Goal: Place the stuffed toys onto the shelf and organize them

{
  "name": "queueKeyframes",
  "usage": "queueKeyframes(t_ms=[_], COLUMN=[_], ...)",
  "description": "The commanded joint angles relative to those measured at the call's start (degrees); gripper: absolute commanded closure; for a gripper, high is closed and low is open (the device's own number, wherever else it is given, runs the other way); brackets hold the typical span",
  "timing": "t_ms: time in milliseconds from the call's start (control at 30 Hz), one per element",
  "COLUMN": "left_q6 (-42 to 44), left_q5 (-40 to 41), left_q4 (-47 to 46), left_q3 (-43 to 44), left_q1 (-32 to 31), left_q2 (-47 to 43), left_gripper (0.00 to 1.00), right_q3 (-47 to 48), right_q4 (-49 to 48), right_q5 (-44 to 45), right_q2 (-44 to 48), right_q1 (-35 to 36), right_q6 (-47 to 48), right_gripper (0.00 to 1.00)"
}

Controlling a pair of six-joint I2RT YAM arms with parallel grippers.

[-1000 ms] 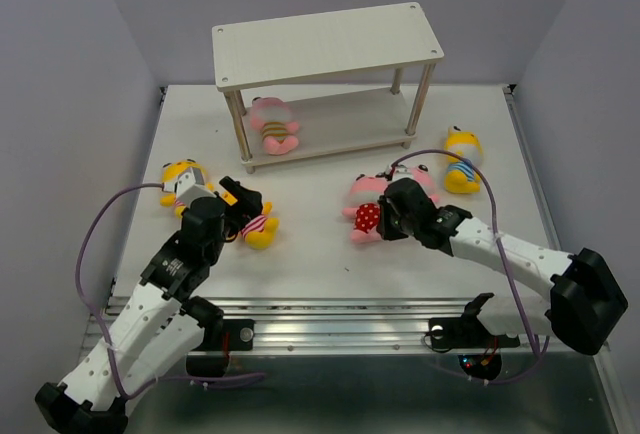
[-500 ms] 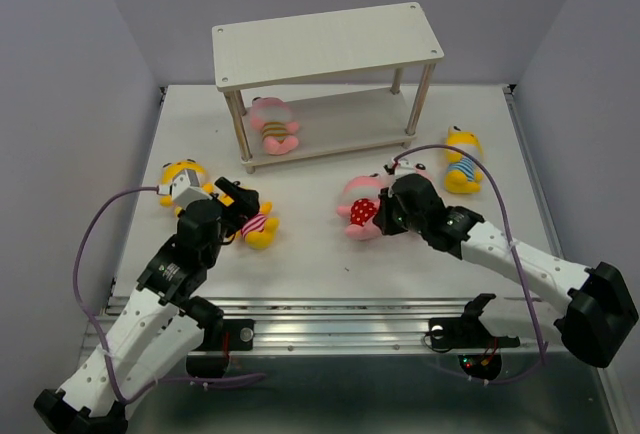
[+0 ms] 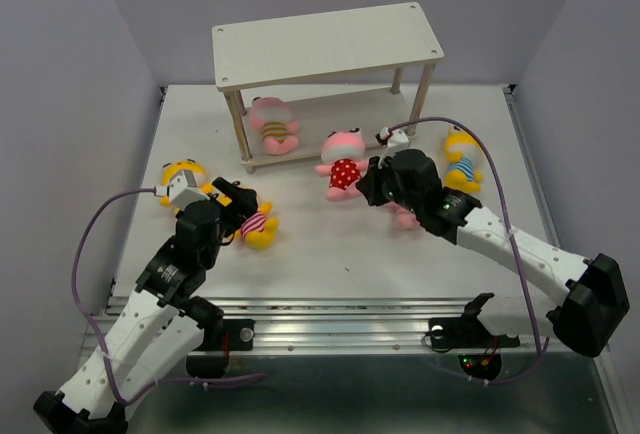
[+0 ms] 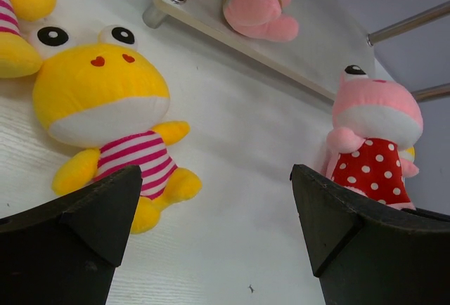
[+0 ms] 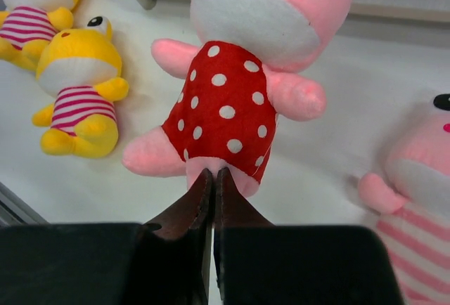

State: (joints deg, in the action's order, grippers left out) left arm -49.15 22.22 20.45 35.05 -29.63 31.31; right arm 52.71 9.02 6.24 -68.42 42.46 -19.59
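Red dotted toy (image 3: 343,165) pinched at its bottom edge by right gripper (image 5: 213,174), fingers clamped tight on it, just in front of shelf (image 3: 330,44) lower board. Yellow-striped pink toy (image 3: 272,126) lies on that board, left end. Left gripper (image 4: 214,176) spread wide, holding nothing, beside yellow pink-striped toy (image 4: 105,108) in front of shelf's left legs.

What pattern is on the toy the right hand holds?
The toy: red with white dots; best in right wrist view.
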Motion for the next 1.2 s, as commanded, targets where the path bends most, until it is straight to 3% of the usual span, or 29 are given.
queueKeyframes(t_ms=[0, 200, 567, 1167], left_q6=[-0.16, -0.34, -0.34, -0.16], left_q5=[1.95, 2.04, 1.86, 1.07], left_q4=[-0.58, -0.5, -0.85, -0.5], left_q3=[-0.42, -0.68, -1.12, -0.86], left_q1=[-0.08, -0.08, 0.01, 0.01], left_q2=[-0.63, -1.43, -1.69, -1.43], left_gripper=[0.01, 0.01, 0.01, 0.01], right_q3=[5.2, 10.21, 13.29, 16.81], right_q4=[-7.87, -13.58, -27.81, -35.47], right_q5=[2.72, 1.77, -5.8, -13.19], right_q2=[-3.55, -11.62, -22.53, -33.0], right_q1=[0.43, -0.88, -9.67, -11.96], right_q6=[3.07, 4.13, 2.54, 2.54], right_gripper=[0.99, 0.99, 0.99, 0.99])
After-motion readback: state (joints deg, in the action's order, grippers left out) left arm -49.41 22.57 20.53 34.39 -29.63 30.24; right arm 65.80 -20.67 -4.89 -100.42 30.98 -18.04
